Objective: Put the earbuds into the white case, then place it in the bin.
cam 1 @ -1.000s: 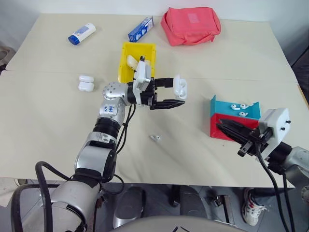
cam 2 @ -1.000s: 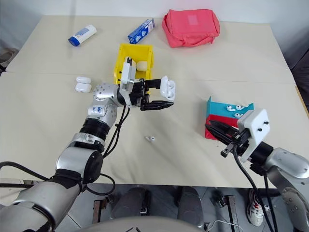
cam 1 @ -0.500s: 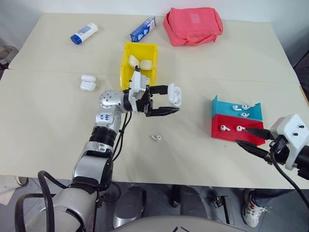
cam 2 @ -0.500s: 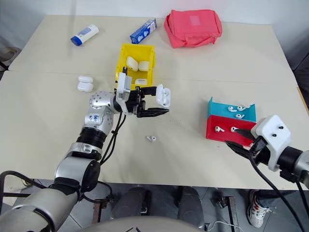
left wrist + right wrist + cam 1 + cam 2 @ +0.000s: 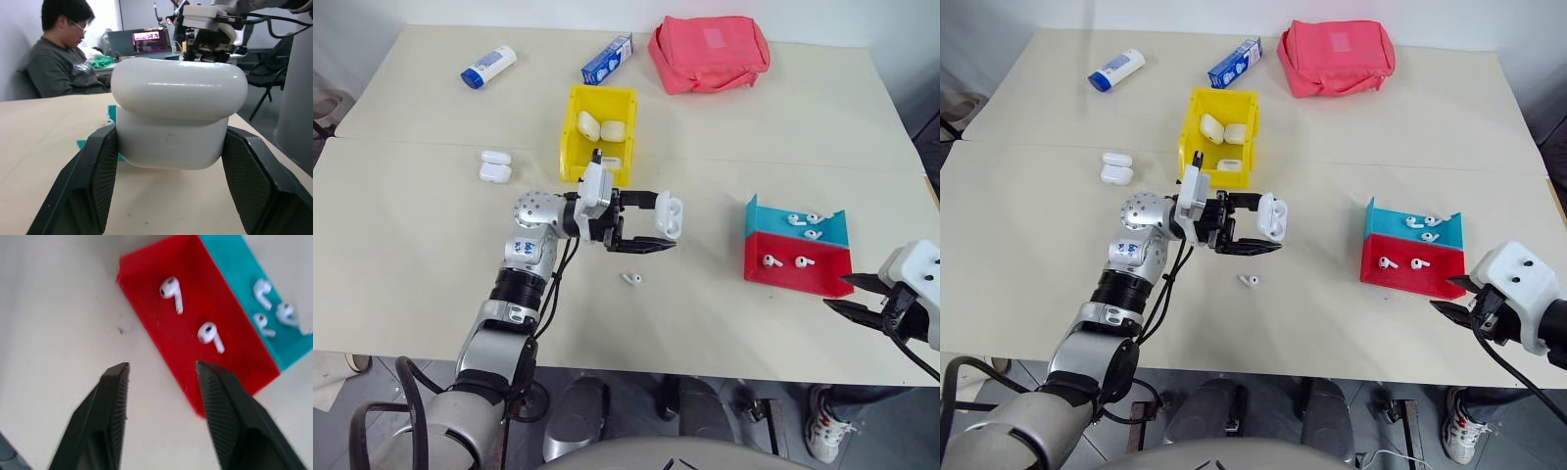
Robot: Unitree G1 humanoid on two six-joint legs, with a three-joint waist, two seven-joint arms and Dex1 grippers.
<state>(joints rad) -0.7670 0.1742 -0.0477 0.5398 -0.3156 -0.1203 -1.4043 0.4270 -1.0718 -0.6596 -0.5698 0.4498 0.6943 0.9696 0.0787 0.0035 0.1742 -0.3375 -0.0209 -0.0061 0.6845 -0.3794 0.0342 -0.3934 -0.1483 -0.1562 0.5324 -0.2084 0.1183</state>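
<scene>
White case (image 5: 670,214) is sitting clamped in the left gripper (image 5: 658,223), held above the table (image 5: 411,255), just in front of the yellow bin (image 5: 570,137) w/ other cases inside. Right gripper (image 5: 161,382) is hanging empty, fingers spread apart, near the red/teal tray (image 5: 783,279) w/ earbuds (image 5: 783,261) lying in it. One earbud (image 5: 631,279) is lying loose on the table under the case.

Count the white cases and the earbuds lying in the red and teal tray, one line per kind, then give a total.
White cases: 5 (1 held up, 1 on the table, 3 in the yellow bin)
Earbuds in the tray: 5 (2 red step, 3 teal step)
Total: 10
</scene>
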